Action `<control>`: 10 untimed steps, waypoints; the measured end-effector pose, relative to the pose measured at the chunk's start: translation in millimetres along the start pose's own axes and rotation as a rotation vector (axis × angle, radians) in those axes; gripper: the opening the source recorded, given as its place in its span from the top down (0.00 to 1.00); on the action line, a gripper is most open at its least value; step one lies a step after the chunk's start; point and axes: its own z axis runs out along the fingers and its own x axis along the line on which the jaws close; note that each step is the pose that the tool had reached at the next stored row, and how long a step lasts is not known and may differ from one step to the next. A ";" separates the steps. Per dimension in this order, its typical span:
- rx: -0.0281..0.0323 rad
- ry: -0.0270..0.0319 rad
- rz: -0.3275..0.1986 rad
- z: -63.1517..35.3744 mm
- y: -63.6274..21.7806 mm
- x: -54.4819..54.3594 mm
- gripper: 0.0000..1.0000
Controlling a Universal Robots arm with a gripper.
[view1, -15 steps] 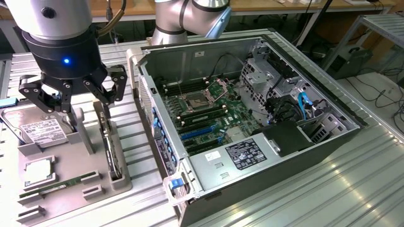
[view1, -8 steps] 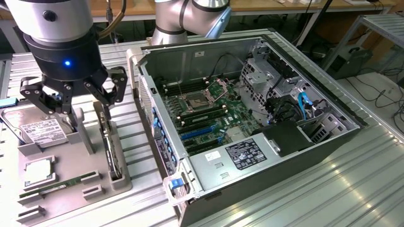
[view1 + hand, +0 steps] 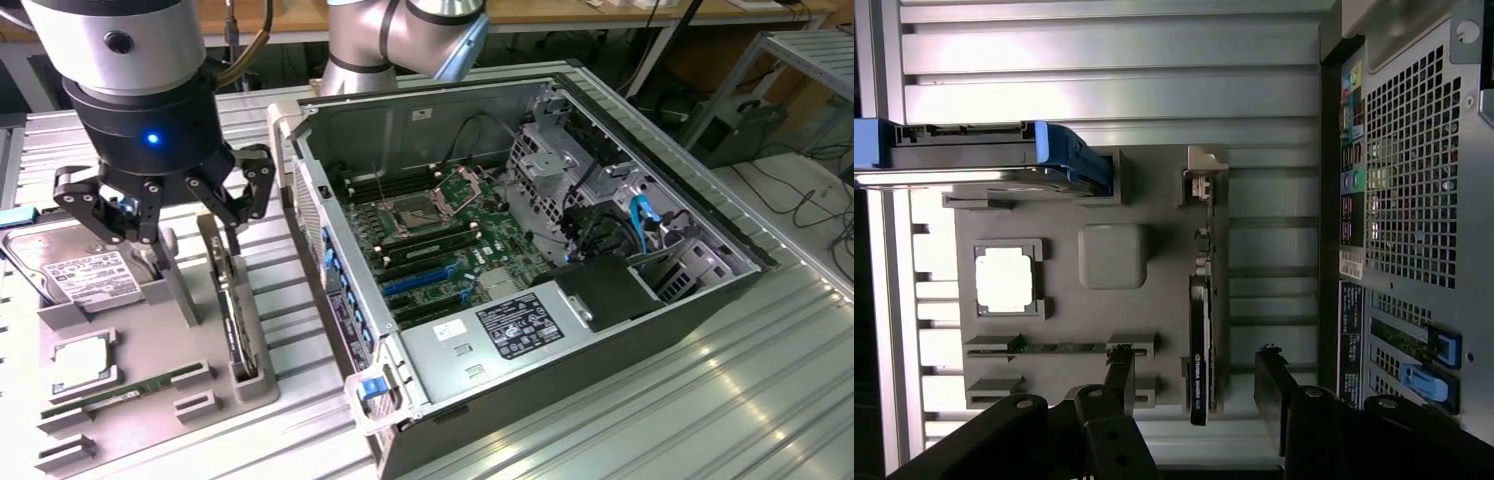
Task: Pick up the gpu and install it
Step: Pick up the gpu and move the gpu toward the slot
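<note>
Above the gpu (image 3: 238, 320), claw (image 3: 184, 235) agape

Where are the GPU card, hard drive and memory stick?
Thin black-and-green gpu card (image 3: 1198, 350): wrist view, black shroud edge.
Silver hard drive (image 3: 83, 272): exterior view, white label.
Narrow green memory stick (image 3: 114, 394): exterior view, mid-length.

Thing: the gpu (image 3: 236, 318) (image 3: 1198, 350) was a thin dark card.
Pose: it stood upright on its long edge.
Place: it sat slotted in the grey tray (image 3: 167, 345).
</note>
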 end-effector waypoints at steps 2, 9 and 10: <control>-0.0001 -0.0001 0.000 0.8 0.1 -0.6 0.40; 0.0007 0.0001 0.000 2.9 0.0 -0.7 0.40; 0.0006 0.0001 0.000 3.2 0.0 -0.7 0.40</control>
